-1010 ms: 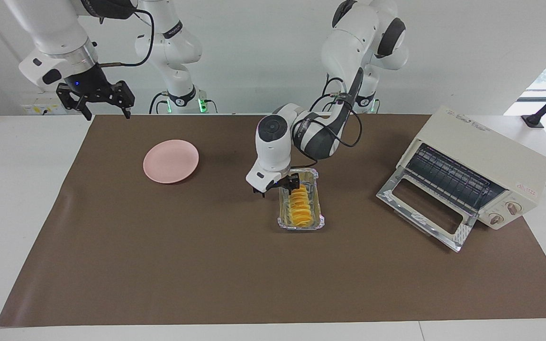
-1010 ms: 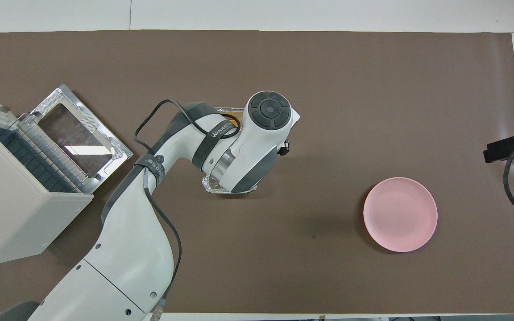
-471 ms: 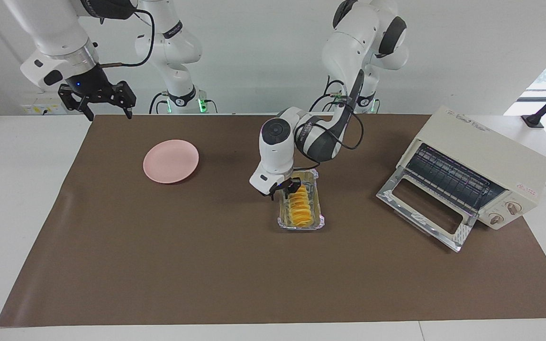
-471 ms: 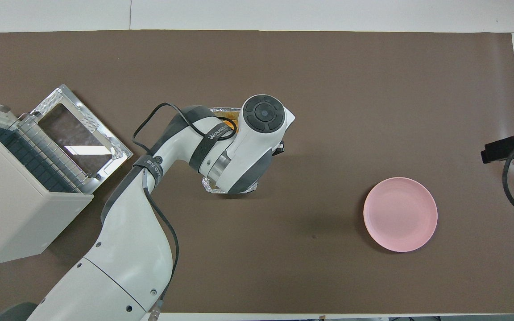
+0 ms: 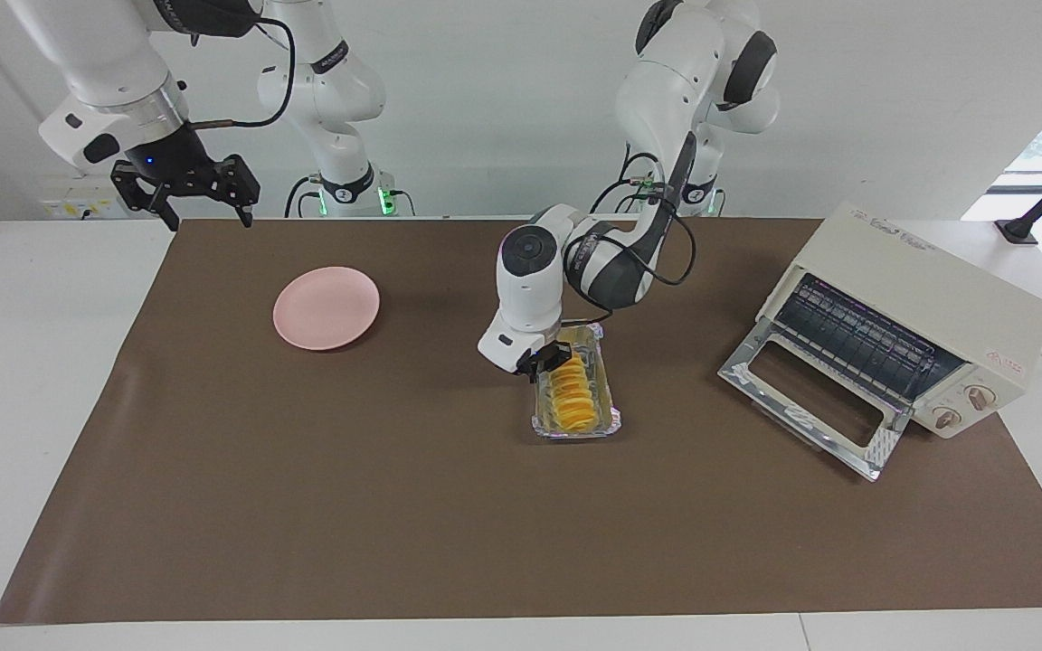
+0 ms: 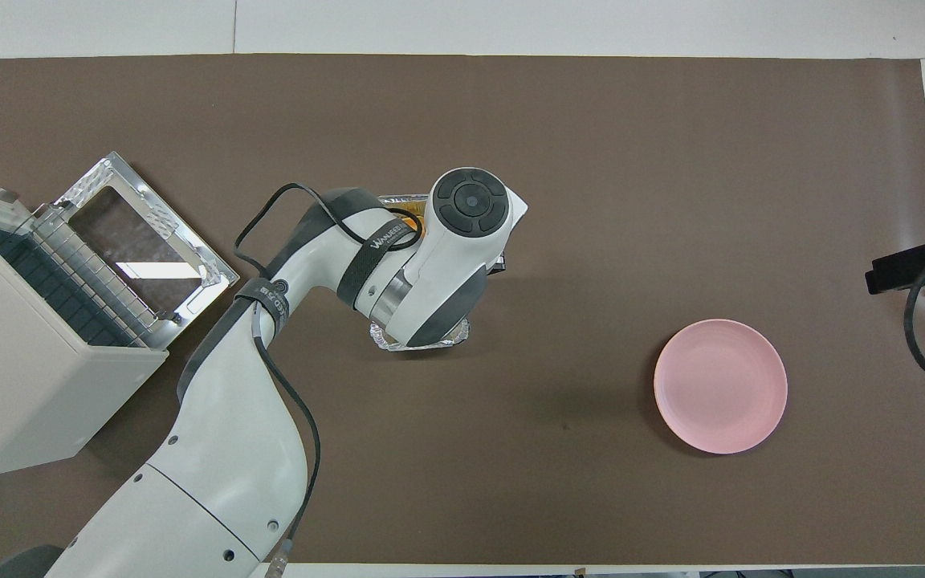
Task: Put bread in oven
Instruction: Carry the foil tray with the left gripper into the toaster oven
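Bread [image 5: 573, 395]: ridged golden-yellow loaf lying lengthwise in a crinkled silver foil tray [image 5: 610, 398] on the brown table mat [image 5: 394, 506], mid-table, with the end nearer the robots right at the left gripper's fingertips. In the overhead view the arm covers nearly all of it.

Left gripper [image 5: 546, 356]: lowered onto the tray's end nearer the robots, fingers drawn fully together. They meet at the tray's rim and the loaf's first ridge; which of the two they pinch cannot be told.

Foil tray: flat on the mat, directly under the left gripper's fingers; parts of both its ends show around the wrist in the overhead view [image 6: 382, 341].

Oven [image 5: 928, 307]: cream-white toaster oven at the left arm's end of the table, well apart from the closed fingers. Glass drop door [image 5: 810, 398] folded down onto the mat, wire rack [image 5: 856, 339] exposed inside, two round knobs [image 5: 964, 407] on the front panel.

Right gripper [image 5: 200, 194]: raised over the middle of the mat's edge at the right arm's end, fingers spread wide and holding nothing; this arm waits.

Pink plate [image 5: 326, 307]: round, on the mat, near and below the right gripper's fingers, well apart from the tray.
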Action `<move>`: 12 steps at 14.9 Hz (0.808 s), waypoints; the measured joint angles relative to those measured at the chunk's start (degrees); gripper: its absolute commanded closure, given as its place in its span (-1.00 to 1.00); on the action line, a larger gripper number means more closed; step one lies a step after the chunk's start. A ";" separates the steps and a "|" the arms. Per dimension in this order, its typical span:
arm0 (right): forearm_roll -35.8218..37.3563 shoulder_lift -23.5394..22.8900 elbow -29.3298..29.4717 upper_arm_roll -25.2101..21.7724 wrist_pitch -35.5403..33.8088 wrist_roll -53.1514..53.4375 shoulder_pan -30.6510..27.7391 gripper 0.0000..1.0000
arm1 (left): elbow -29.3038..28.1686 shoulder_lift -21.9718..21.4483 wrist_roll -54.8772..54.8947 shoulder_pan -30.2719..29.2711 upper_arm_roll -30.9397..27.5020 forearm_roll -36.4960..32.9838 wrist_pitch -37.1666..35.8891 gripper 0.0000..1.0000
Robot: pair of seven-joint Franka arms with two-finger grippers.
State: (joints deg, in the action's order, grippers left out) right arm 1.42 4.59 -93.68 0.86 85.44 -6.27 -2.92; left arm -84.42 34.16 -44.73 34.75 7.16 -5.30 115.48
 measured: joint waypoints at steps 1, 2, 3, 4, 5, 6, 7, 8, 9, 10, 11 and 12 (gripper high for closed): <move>0.00 0.00 0.00 0.01 -0.01 0.00 0.00 -1.00 | 0.29 -0.22 -0.76 -0.17 -0.33 0.00 0.00 1.00; 0.00 0.00 0.00 0.01 -0.01 0.00 0.00 -1.00 | 1.08 -0.42 -1.31 -0.41 -0.85 0.01 -0.06 1.00; 0.00 0.01 0.00 0.01 -0.01 0.00 0.00 -1.00 | 2.58 -0.53 -1.69 -0.73 -1.60 0.19 -0.40 1.00; 0.00 0.01 0.00 0.01 -0.01 0.00 0.00 -1.00 | 4.48 -0.63 -1.99 -1.20 -2.57 0.91 -1.07 1.00; 0.00 0.01 0.00 0.01 -0.01 0.00 0.00 -1.00 | 6.56 -0.85 -2.07 -2.16 -3.55 2.33 -2.18 1.00; 0.00 0.01 0.00 0.01 -0.01 0.00 0.00 -1.00 | 8.42 -1.32 -2.07 -3.59 -4.29 3.66 -3.65 1.00; 0.00 0.01 0.00 0.01 -0.01 0.00 0.00 -1.00 | 9.68 -2.07 -2.06 -5.21 -4.63 4.51 -5.04 1.00; 0.00 0.01 0.00 0.01 -0.01 0.00 0.00 -1.00 | 10.43 -3.08 -2.06 -7.01 -4.80 4.94 -6.44 1.00; 0.00 0.01 0.00 0.01 -0.01 0.00 0.00 -1.00 | 10.69 -4.22 -2.06 -8.72 -5.04 5.04 -8.03 1.00; 0.00 0.01 0.00 0.01 -0.01 0.00 0.00 -1.00 | 10.69 -5.23 -2.06 -10.16 -5.72 5.06 -9.87 1.00; 0.00 0.01 0.00 0.01 -0.01 0.00 0.00 -1.00 | 10.67 -5.85 -2.06 -11.10 -7.07 5.08 -11.79 1.00; 0.00 0.01 0.00 0.01 -0.01 0.00 0.00 -1.00 | 10.66 -6.13 -2.06 -11.42 -9.05 5.08 -13.58 1.00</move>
State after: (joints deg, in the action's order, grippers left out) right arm 1.42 4.61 -93.68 0.87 85.43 -6.27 -2.92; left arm -73.76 28.03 -46.79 23.33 -1.89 -0.22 101.90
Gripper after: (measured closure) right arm 0.000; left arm 0.982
